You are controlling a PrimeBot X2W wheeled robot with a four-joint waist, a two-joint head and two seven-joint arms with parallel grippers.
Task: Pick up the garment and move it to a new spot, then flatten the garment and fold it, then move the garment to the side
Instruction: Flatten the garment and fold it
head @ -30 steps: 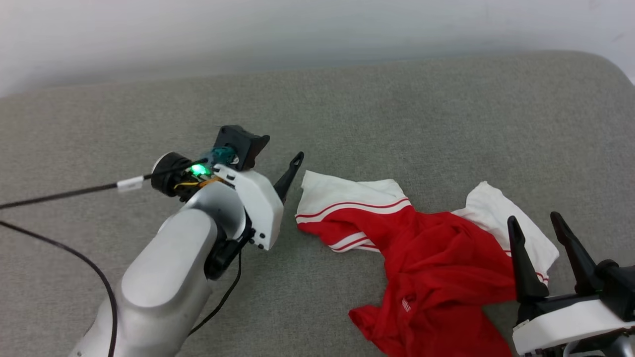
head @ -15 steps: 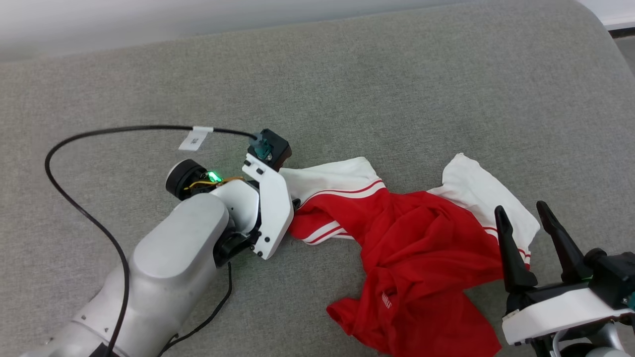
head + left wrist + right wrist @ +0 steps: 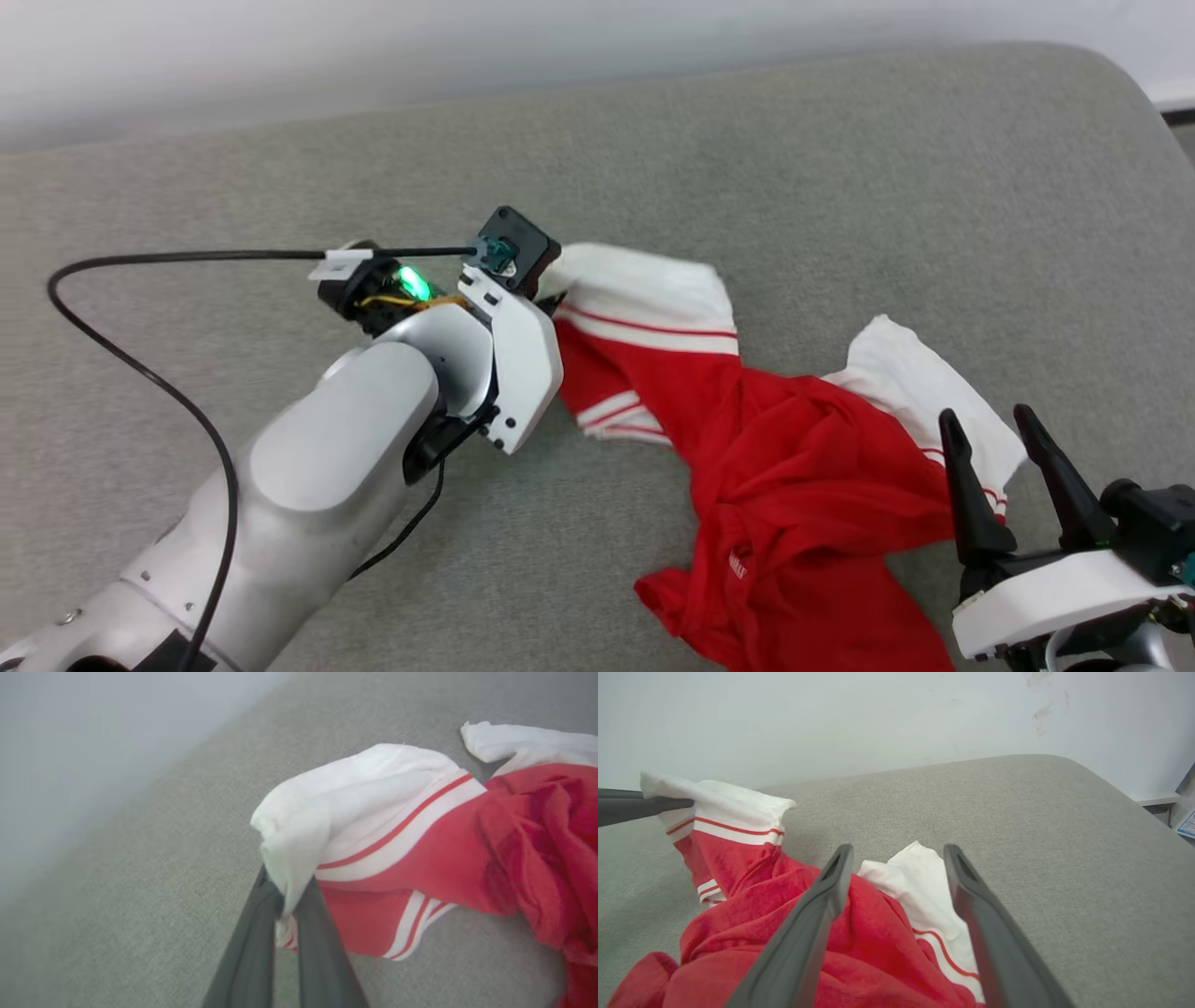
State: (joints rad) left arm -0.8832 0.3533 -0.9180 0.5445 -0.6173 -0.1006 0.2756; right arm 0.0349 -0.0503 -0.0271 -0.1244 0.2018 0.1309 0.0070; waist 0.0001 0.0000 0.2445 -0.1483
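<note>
1. Okay, nearest, at the near right: right gripper [image 3: 985, 415], jaws spread wide and holding nothing, fingers [image 3: 971, 495] pointing away from the robot. In its own wrist view the right gripper [image 3: 899, 849] hovers over the cloth. I cannot tell whether it touches.
2. Near left: the pale left forearm [image 3: 317, 485] comes in from the near-left corner. A black cable [image 3: 140, 373] loops across the grey fabric surface [image 3: 840, 187] on the left and runs to the wrist, where a green light [image 3: 411, 280] glows.
3. The garment [image 3: 803, 467] lies crumpled on the surface from centre to near right. Its red body is bunched in folds, and its near hem is cut off by the picture's bottom edge. There is small white print on the red, too small to read.
4. Just beyond the right gripper: right white sleeve [image 3: 920, 392], with red-and-white stripe trim, lying on the surface.
5. Farther, left of centre: left gripper [image 3: 286, 886], jaws pressed together and pinching the edge of the left white sleeve [image 3: 364, 793]. The white cloth is bunched between the fingertips. From the right wrist view the left gripper [image 3: 686, 803] holds that sleeve end up off the surface, and the garment [image 3: 752, 905] trails down from it to the near right.
6. Farthest: bare surface out to a rounded far-right corner, then a pale wall [image 3: 467, 56].
</note>
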